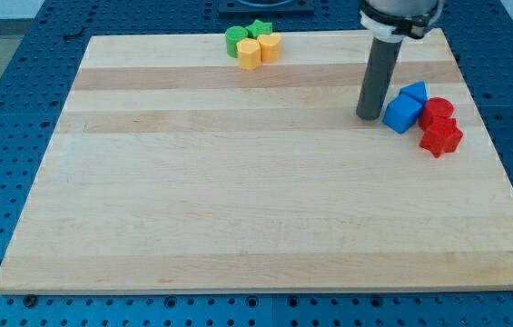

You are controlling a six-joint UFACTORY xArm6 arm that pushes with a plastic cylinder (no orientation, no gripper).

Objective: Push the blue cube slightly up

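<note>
The blue cube (402, 113) lies on the wooden board (238, 200) at the view's right. A second blue block (414, 93) touches it just above and to the right. My tip (369, 116) is the lower end of the dark rod. It stands just left of the blue cube, close to its left face; I cannot tell if it touches. A red round block (437, 112) and a red star-like block (440, 138) lie right of the blue cube, touching it or nearly so.
At the view's top a cluster holds a green round block (235, 40), a green star-like block (260, 28), a yellow hexagonal block (250, 54) and a second yellow block (270, 46). The board's right edge runs close to the red blocks.
</note>
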